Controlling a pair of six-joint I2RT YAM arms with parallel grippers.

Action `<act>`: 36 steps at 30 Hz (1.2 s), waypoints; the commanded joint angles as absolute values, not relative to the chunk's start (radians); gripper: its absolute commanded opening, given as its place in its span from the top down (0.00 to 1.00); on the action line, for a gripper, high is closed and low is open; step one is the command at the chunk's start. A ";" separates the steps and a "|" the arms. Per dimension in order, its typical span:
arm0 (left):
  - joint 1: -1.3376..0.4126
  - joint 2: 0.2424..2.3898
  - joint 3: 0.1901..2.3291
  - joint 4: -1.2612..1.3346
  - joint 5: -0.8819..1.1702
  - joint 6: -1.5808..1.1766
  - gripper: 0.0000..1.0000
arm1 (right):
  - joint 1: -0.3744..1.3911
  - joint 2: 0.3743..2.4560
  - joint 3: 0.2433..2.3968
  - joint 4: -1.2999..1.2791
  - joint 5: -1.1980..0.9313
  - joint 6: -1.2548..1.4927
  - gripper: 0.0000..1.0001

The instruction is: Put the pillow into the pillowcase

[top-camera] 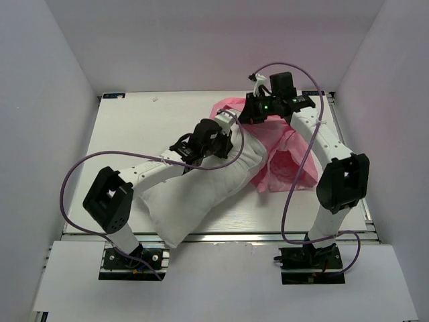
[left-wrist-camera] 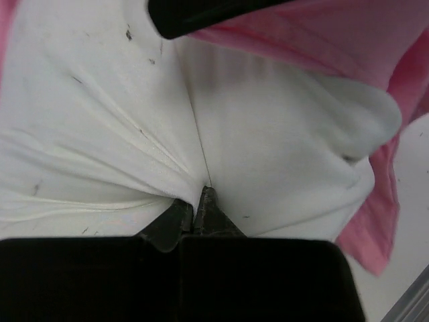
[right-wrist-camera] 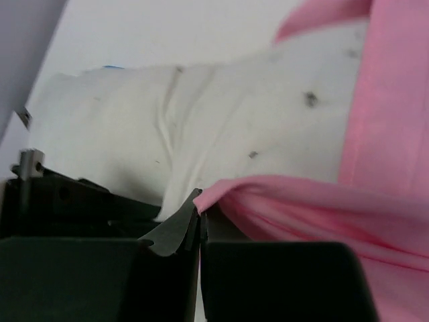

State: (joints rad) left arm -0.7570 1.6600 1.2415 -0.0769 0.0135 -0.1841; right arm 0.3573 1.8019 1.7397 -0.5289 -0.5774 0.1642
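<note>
The white pillow lies diagonally across the table, its far right end inside the pink pillowcase. My left gripper is shut on a pinch of the pillow's fabric, which bunches at its tips. My right gripper is shut on the pink pillowcase's edge at the far side, with the speckled pillow beyond it. The pillowcase also shows in the left wrist view, draped over the pillow's end.
The white table has grey walls on three sides. A purple cable loops from the left arm, another from the right arm. The table's front edge runs just before the arm bases.
</note>
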 commanded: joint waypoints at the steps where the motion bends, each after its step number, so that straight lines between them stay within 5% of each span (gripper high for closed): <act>1: -0.753 1.660 1.141 0.033 0.133 -0.253 1.00 | 0.367 1.836 1.654 -0.563 -0.571 0.039 1.00; 7: -0.738 1.675 1.081 0.095 0.115 -0.295 1.00 | 0.337 1.766 1.461 -0.781 -0.574 -0.282 0.95; 9: -0.736 1.664 1.065 0.091 0.109 -0.290 1.00 | 0.336 1.677 1.411 -0.819 -0.562 -0.453 0.81; 13: -0.735 1.635 1.026 0.089 0.121 -0.285 1.00 | 0.281 1.533 1.390 -0.787 -0.572 -0.581 0.38; 20: -0.735 1.592 0.957 0.124 0.143 -0.308 1.00 | 0.207 1.457 1.531 -0.542 -0.519 -0.485 0.11; 36: -0.736 1.571 0.920 0.160 0.132 -0.337 1.00 | 0.347 1.905 1.842 -0.580 -0.278 -0.454 0.16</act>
